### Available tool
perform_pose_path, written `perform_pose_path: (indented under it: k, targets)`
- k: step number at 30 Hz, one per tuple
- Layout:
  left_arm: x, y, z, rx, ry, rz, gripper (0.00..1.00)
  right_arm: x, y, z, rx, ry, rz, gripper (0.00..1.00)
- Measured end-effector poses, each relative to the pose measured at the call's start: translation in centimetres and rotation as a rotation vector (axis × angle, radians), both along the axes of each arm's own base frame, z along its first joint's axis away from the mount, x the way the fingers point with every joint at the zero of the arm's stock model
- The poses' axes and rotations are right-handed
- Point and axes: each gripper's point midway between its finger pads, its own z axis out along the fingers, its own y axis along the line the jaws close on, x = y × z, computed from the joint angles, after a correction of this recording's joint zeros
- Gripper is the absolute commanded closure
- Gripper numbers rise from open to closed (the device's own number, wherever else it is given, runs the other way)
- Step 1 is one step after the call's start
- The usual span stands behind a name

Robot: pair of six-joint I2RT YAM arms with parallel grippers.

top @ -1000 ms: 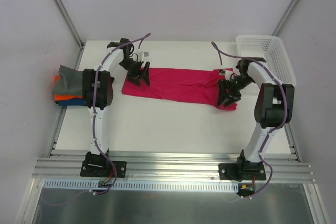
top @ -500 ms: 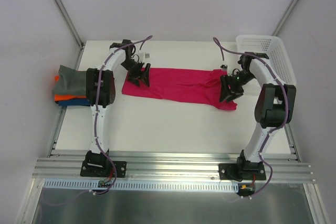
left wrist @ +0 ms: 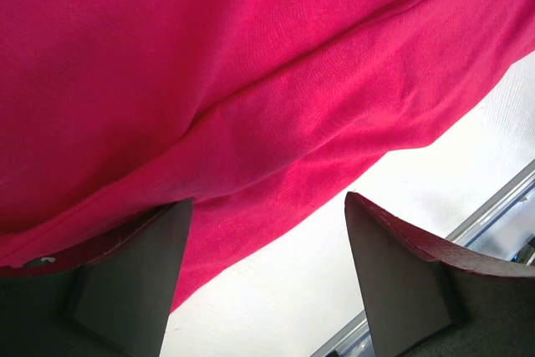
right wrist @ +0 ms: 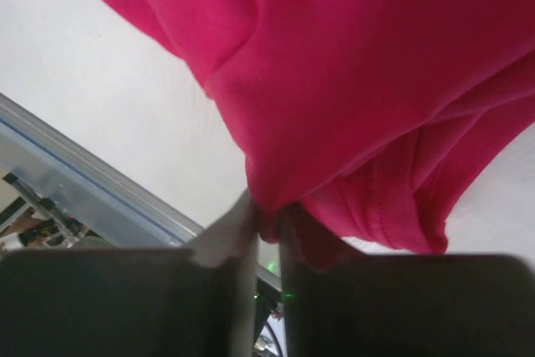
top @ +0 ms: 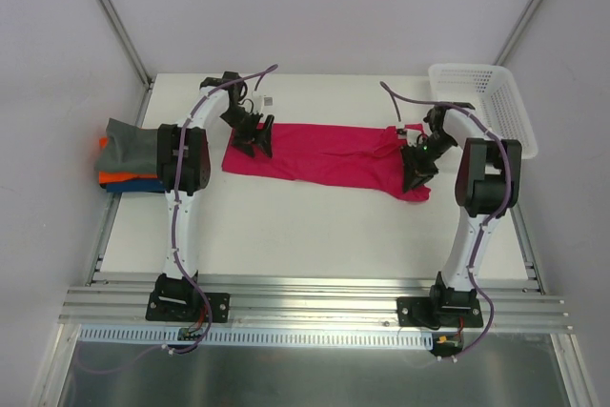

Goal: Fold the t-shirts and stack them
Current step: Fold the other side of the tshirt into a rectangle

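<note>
The white table [top: 315, 226] carries the magenta-red t-shirt [top: 315, 154], spread as a long band across its far middle, just where it lay a second ago, though its right end now looks more bunched. The folded t-shirts [top: 124, 154], grey over orange and blue, sit stacked at the table's left edge, and the white lattice basket [top: 510, 107] stands at the far right corner; neither has moved. The right arm has swung its elbow inward, and the right gripper [top: 416, 164] has come down onto the shirt's right end, with its jaws drawn in from a wider stance. The left gripper [top: 254, 145] hangs over the shirt's left end, much as before. From above, neither grip can be read. The right wrist camera shows the right gripper [right wrist: 267, 227] clenched on a fold of the shirt [right wrist: 376, 64], the cloth pinched between nearly meeting fingers. The left wrist camera shows the left gripper [left wrist: 266, 232] released, its fingers spread wide above the shirt's hem [left wrist: 251, 81] and bare table
</note>
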Motion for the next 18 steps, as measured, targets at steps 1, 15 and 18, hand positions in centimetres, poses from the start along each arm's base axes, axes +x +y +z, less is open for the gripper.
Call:
perform_pose_path:
  k: [1,15,18]
  targets:
    - [0.0,0.0,0.0,0.0,0.0,0.0,0.25,0.2,0.0,-0.1,-0.002,0.002,-0.001,0.93]
    - [0.0,0.0,0.0,0.001,-0.001,-0.001,0.25,-1.2,-5.0,2.2,0.013,0.043,-0.152,0.99]
    - [0.0,0.0,0.0,0.001,-0.001,-0.001,0.25,-1.9,-5.5,2.3,0.017,0.064,-0.164,0.93]
